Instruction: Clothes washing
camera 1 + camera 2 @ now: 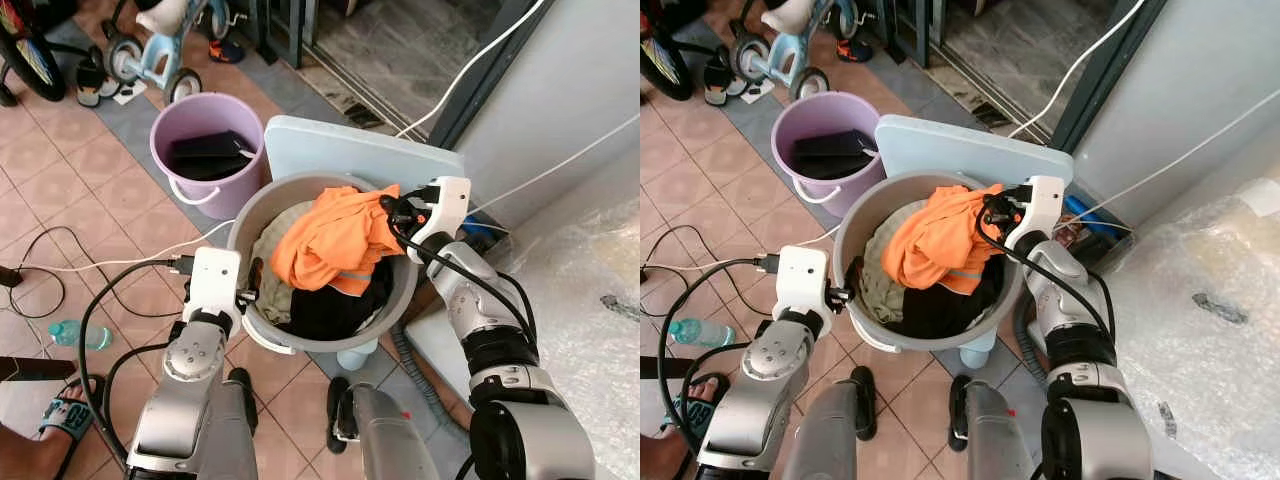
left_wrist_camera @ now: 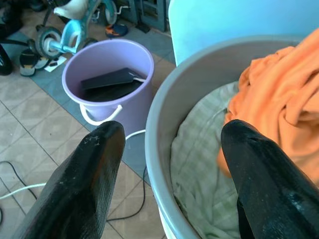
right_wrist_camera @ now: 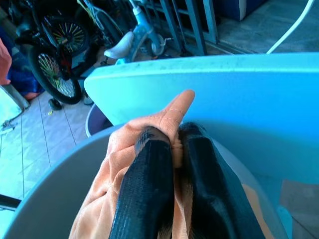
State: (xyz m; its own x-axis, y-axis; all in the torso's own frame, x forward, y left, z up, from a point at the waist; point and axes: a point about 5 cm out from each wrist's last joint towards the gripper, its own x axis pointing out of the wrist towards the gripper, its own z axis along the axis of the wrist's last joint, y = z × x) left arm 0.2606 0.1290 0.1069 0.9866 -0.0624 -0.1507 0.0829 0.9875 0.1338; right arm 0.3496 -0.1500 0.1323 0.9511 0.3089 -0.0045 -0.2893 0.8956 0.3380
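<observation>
Right tool (image 3: 172,149) pinches the orange garment (image 1: 335,238) at the far rim of the grey tub (image 1: 405,290).
The garment lies heaped on dark and pale-green laundry, probably checked cloth. The left tool (image 2: 169,164) is spread wide, its fingers straddling the tub's near rim, holding nothing. A purple bucket (image 1: 172,118) stands on the tiled floor beyond.
</observation>
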